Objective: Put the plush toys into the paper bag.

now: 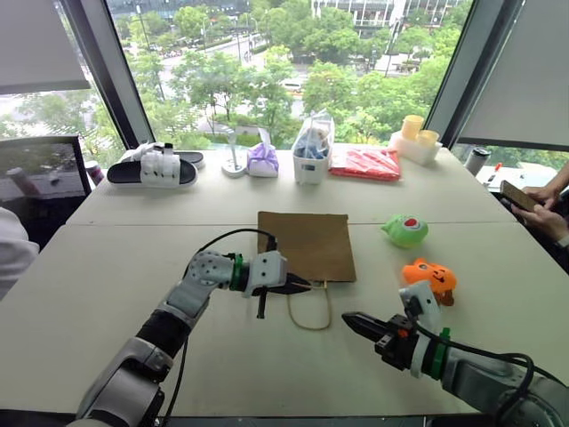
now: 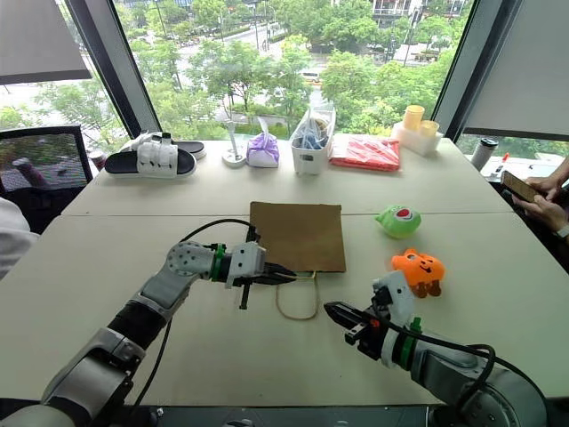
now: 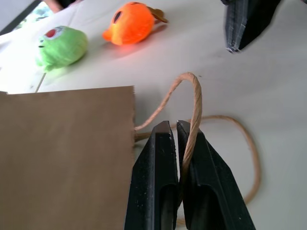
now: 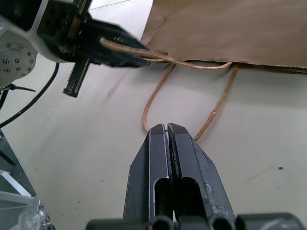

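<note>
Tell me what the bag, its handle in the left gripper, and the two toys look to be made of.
Paper bag: brown kraft paper, matte, lying flat with crisp edges. Cord handle: twisted paper twine by its spiral ridges, pinched in the left gripper. Green plush toy and orange plush toy: soft, fuzzy fabric with rounded, stuffed shapes; likely polyester plush, though the fibre can't be confirmed.

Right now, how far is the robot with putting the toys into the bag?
Nothing is packed yet. The paper bag lies flat on the table, and the left gripper is shut on one cord handle. The right gripper is shut and holds nothing. The green toy and the orange toy lie beside the bag.
</note>
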Motion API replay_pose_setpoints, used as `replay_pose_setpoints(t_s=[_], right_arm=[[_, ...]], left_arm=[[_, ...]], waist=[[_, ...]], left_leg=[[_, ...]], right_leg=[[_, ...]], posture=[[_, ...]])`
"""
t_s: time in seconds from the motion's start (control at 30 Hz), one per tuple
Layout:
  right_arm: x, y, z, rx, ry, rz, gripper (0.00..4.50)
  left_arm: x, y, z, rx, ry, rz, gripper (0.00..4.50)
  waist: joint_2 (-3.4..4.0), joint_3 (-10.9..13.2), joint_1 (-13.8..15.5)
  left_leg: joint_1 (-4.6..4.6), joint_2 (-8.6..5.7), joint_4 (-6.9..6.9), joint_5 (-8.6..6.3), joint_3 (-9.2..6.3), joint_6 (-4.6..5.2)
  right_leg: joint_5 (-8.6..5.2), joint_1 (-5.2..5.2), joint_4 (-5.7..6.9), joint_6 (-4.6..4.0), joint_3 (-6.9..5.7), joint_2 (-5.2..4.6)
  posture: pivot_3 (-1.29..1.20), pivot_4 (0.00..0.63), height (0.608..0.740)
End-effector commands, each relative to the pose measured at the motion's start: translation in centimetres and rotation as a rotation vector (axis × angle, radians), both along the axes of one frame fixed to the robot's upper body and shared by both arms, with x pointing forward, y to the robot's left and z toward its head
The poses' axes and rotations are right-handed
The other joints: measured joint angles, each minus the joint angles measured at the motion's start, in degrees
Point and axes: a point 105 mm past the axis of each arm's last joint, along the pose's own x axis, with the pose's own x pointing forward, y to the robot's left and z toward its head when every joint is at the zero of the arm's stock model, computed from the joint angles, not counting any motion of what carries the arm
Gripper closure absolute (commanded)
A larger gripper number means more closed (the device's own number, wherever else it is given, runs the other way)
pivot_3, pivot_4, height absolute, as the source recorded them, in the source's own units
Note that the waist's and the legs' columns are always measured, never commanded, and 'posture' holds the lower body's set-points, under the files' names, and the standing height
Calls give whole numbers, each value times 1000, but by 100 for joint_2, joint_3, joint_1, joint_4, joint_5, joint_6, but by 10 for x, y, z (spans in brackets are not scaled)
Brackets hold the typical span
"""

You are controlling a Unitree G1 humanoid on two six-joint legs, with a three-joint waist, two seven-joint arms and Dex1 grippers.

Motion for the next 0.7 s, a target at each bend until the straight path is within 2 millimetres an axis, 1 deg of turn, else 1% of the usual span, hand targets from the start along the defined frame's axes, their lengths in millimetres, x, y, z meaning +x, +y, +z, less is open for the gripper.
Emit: replay_pose_setpoints(t_s=[0.03,0.1,0.13,0.2,0.3,0.37,0.43,0.5,0.57,0.6,0.7], right_arm=[[17,10,16,10,-118,-7,4500],[28,14,25,16,-184,-27,4500],[37,12,24,-13,-204,-66,4500],[50,14,20,-72,-245,-101,4500],[63,24,23,-60,-293,-122,4500],[74,31,25,-61,-327,-141,4500],[86,33,25,-84,-353,-174,4500],[99,34,24,-96,-366,-212,4500],[113,35,24,-97,-380,-250,4500],[116,38,25,-89,-379,-252,4500],[118,45,17,-110,-356,-205,4500]], left_arm=[[22,-10,66,-268,103,139,4418],[23,-13,89,-356,172,163,4418],[22,-13,96,-382,196,172,4418],[20,-13,103,-397,236,180,4418],[11,-13,109,-395,264,148,4418],[16,-12,115,-442,311,187,4418],[18,-12,119,-473,345,199,4418],[19,-12,121,-487,362,197,4418],[19,-12,118,-483,365,200,4418],[20,-11,114,-474,358,209,4418],[24,-9,116,-509,381,233,4418]], waist=[[-9,6,-7],[-12,8,-17],[-13,8,-35],[-8,4,-113],[-6,2,-189],[-6,3,-245],[-6,3,-291],[-6,3,-296],[-6,3,-297],[-5,3,-296],[-5,3,-282]], left_leg=[[0,0,5,0,-1,0],[-3,-1,17,1,-16,0],[-1,0,17,1,-21,0],[5,0,14,1,-24,-1],[16,-1,8,5,-24,-8],[13,0,1,16,-27,-27],[6,0,-1,35,-31,-60],[7,0,0,36,-31,-62],[9,0,0,38,-30,-65],[10,0,0,39,-29,-67],[9,0,-1,41,-30,-71]], right_leg=[[0,3,0,1,-1,1],[4,4,5,9,-1,6],[4,6,6,10,0,7],[3,11,6,12,-2,10],[2,14,14,14,-2,11],[2,2,19,13,1,13],[3,-5,23,12,1,13],[3,-6,26,12,2,13],[4,-5,28,10,2,15],[5,-5,28,8,2,15],[6,-10,35,6,5,15]], posture=[[0,150,740],[0,150,740],[0,150,740],[0,150,740],[0,150,740],[0,150,740],[0,150,740],[0,150,740],[0,150,740],[0,150,740],[0,150,740]])
